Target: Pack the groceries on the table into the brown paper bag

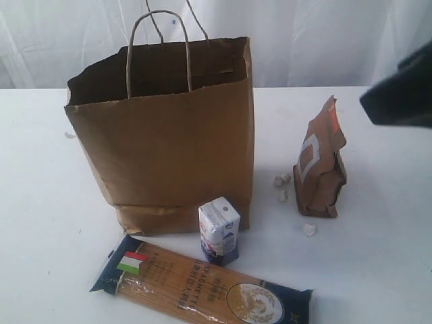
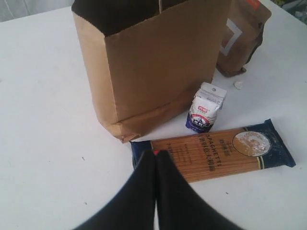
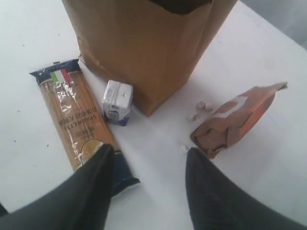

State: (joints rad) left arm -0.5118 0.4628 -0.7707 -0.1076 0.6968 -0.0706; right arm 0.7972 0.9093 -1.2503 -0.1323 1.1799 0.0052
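The brown paper bag stands upright and open on the white table. In front of it lies the long spaghetti packet, and the small white-purple carton stands against the bag's front corner. The brown pouch stands to the bag's right. My left gripper is shut and empty, hovering over the spaghetti packet's dark end. My right gripper is open above bare table on the right. Jar, tin can and bottle are out of view.
Three small pale crumpled bits lie on the table between the bag and the pouch. A dark blurred arm part enters at the right edge of the exterior view. A white curtain hangs behind the table.
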